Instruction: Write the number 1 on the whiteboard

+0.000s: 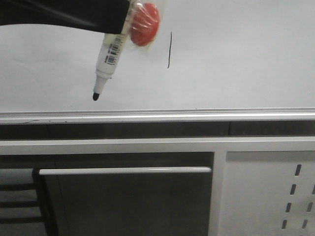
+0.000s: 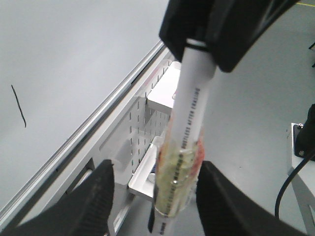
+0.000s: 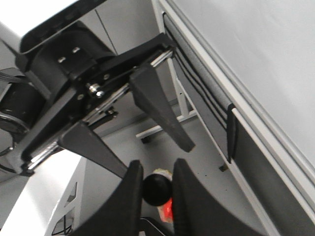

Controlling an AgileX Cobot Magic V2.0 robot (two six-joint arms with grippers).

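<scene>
The number 1 [image 1: 169, 49] is a thin black stroke on the whiteboard [image 1: 236, 59], also seen in the left wrist view as the stroke [image 2: 18, 105]. A white marker pen [image 1: 109, 56] hangs in front of the board, its black tip low and left of the stroke. A red lump [image 1: 144, 23] is taped to its upper part. My right gripper [image 3: 157, 164] is shut on the pen's round black end [image 3: 156, 189]. My left gripper [image 2: 156, 167] is open, its fingers standing apart on either side of the taped section of the pen [image 2: 192, 108]. A black arm part [image 1: 64, 14] hides the pen's top.
A silver rail [image 1: 157, 117] runs along the board's lower edge. Below it are a white bar handle [image 1: 123, 170] and a white panel with slanted slots [image 1: 275, 191]. A small white shelf [image 2: 165, 96] sticks out from that panel. A black cable [image 2: 290, 182] hangs nearby.
</scene>
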